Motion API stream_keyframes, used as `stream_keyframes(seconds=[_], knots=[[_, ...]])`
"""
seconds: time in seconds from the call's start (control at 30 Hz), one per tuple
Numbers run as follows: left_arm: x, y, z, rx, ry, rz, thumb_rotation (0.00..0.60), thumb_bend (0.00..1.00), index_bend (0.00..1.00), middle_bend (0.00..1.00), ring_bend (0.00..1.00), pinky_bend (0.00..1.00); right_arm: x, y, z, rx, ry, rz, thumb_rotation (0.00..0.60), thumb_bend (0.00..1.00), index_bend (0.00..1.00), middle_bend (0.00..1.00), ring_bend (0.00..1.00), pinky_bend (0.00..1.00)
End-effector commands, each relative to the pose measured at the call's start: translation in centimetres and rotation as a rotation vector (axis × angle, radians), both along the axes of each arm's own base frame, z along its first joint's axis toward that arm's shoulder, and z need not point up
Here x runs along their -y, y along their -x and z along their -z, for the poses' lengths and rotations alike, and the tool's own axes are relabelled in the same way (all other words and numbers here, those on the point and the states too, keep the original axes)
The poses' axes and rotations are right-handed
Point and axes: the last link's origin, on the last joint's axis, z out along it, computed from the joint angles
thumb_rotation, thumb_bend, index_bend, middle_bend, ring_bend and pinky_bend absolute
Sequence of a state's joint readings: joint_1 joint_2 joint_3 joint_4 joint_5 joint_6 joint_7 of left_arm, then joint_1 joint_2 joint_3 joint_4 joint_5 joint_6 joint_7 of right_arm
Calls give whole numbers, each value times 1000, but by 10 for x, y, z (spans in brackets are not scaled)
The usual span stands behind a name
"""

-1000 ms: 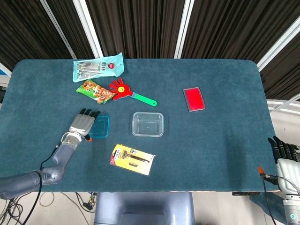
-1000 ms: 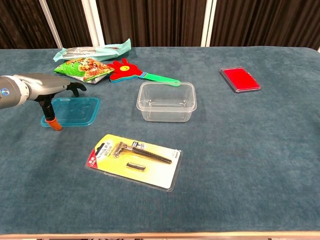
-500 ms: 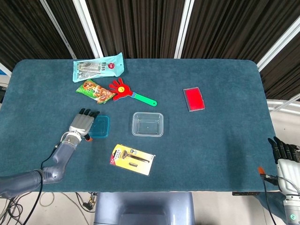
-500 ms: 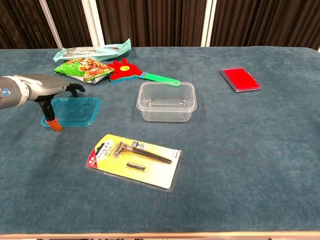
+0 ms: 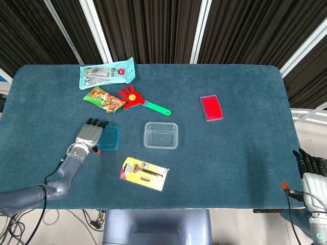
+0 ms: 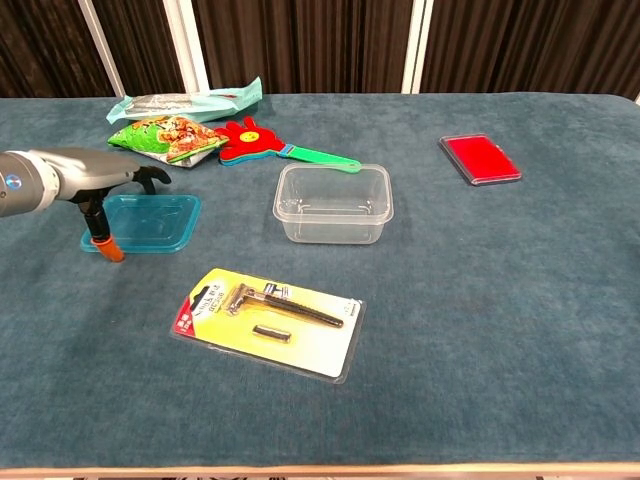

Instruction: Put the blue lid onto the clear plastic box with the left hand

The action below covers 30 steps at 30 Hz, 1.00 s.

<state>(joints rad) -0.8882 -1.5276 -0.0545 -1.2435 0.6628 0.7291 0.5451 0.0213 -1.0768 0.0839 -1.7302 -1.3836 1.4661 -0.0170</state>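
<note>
The blue lid [image 5: 110,138] [image 6: 152,222] lies flat on the teal table, left of the clear plastic box [image 5: 161,135] [image 6: 333,205], which stands open and empty. My left hand [image 5: 90,134] [image 6: 100,180] hovers over the lid's left edge, palm down. Its fingers curl over the lid's back-left corner and its orange-tipped thumb [image 6: 103,246] points down at the front-left corner. The lid does not look lifted. My right hand [image 5: 311,171] hangs off the table's lower right corner with nothing in it, seen only in the head view.
A razor in a yellow pack [image 5: 144,173] [image 6: 268,322] lies in front of the box. Behind the lid are a red hand-shaped clapper [image 5: 138,99], a snack bag [image 5: 103,98] and a pale blue packet [image 5: 107,73]. A red flat case [image 5: 211,107] [image 6: 480,158] lies at the right.
</note>
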Motion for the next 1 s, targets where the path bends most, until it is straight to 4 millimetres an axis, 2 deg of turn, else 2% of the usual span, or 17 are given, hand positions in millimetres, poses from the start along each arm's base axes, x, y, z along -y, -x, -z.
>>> stream_keyframes(seconds=[0.03, 0.4, 0.63, 0.77, 0.8, 1.0], knots=[[-1, -1, -3, 12, -6, -9, 600, 183, 19, 301, 34, 0, 0, 0, 0, 1, 2, 0, 600, 336, 0, 14, 0, 0], [-3, -10, -17, 77, -44, -21, 600, 201, 20, 292, 35, 0, 0, -1, -1, 2, 5, -3, 600, 336, 0, 14, 0, 0], [-6, -30, -39, 164, -88, 0, 600, 201, 20, 283, 35, 0, -1, -1, 0, 5, 6, -2, 600, 336, 0, 14, 0, 0], [-7, -55, -49, 189, -101, 52, 600, 201, 20, 278, 34, 0, -1, -1, 0, 9, 6, 0, 600, 336, 0, 14, 0, 0], [-8, -76, -49, 208, -93, 98, 600, 201, 20, 276, 34, 0, -1, 0, 0, 10, 7, 3, 600, 336, 0, 14, 0, 0], [-6, -124, -41, 233, -68, 134, 600, 199, 20, 273, 34, 0, -1, 0, 0, 16, 6, 6, 600, 336, 0, 14, 0, 0]])
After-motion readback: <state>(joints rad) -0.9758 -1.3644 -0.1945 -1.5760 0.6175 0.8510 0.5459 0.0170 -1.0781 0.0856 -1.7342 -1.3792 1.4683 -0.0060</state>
